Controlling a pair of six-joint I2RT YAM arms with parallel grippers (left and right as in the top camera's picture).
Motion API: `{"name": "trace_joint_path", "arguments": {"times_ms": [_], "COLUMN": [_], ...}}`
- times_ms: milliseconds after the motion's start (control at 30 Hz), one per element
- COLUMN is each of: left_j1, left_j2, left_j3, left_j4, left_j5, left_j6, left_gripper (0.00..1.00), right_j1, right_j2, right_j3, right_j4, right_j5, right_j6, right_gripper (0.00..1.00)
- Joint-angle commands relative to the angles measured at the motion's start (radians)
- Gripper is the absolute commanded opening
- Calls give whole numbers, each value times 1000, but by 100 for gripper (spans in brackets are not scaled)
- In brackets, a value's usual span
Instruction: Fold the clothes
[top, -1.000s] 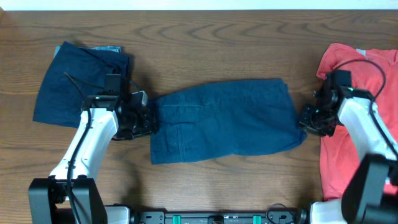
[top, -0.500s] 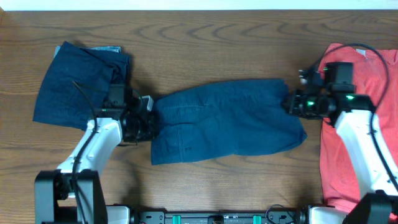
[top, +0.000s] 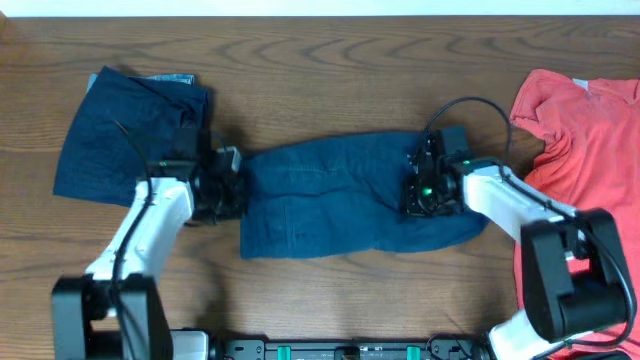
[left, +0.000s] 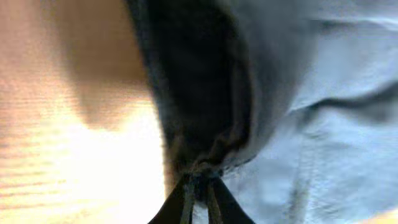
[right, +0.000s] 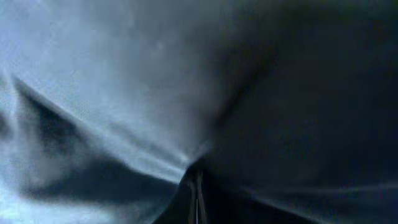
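— Left to right, what's on the overhead?
— Far left I've got a navy garment (top: 125, 135), folded flat into a rough square, with a paler strip showing along its top edge. Under it is the desk (top: 320, 60): dark brown wood with a wavy grain.
— Left arm?
— My left gripper (left: 200, 186) is pinched tight on the left edge of the navy shorts (top: 330, 200). On the wrist view the cloth bunches into a dark pucker right at the fingertips. The fabric is matte and woven.
— And the shorts?
— Mid-desk, spread wide between the two arms. Stitched seam lines show near the left end, and the lower outline is uneven.
— Right arm?
— My right gripper (right: 194, 183) sits over the right part of the shorts, clamped on a fold of the fabric. Creases fan out from the pinch.
— Past that?
— A coral-red T-shirt (top: 590, 150), rumpled, at the far right. It's near the shorts with bare wood between them.
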Motion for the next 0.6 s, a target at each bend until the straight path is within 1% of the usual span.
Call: {"name": "trace_joint_path", "arguments": {"times_ms": [0, 100, 200, 300, 400, 467, 500, 567], "left_j1": [-13, -54, -101, -140, -140, -121, -110, -78], "left_j2": [-70, -80, -62, -19, 18, 13, 7, -17], "left_j3": [51, 47, 23, 3, 3, 7, 14, 41], "left_j4": [-15, -14, 21, 49, 14, -15, -33, -84], "left_j5": [85, 84, 82, -9, -74, -79, -79, -95], "left_j6": [-3, -3, 13, 14, 8, 7, 8, 7], "left_gripper": [11, 11, 12, 12, 12, 17, 22, 25], "right_j1": [-7, -13, -12, -12, -13, -13, -13, -13], "right_j2": [94, 127, 123, 102, 80, 76, 76, 76], "right_j3": [-26, -26, -25, -24, -24, -24, -24, -24], "right_j4": [-25, -56, -61, -67, -77, -77, -76, -74], "right_j5": [243, 243, 226, 220, 221, 221, 221, 221], "right_j6": [185, 220, 190, 154, 147, 147, 147, 147], "right_gripper": [4, 2, 2, 3, 4, 5, 5, 6]}}
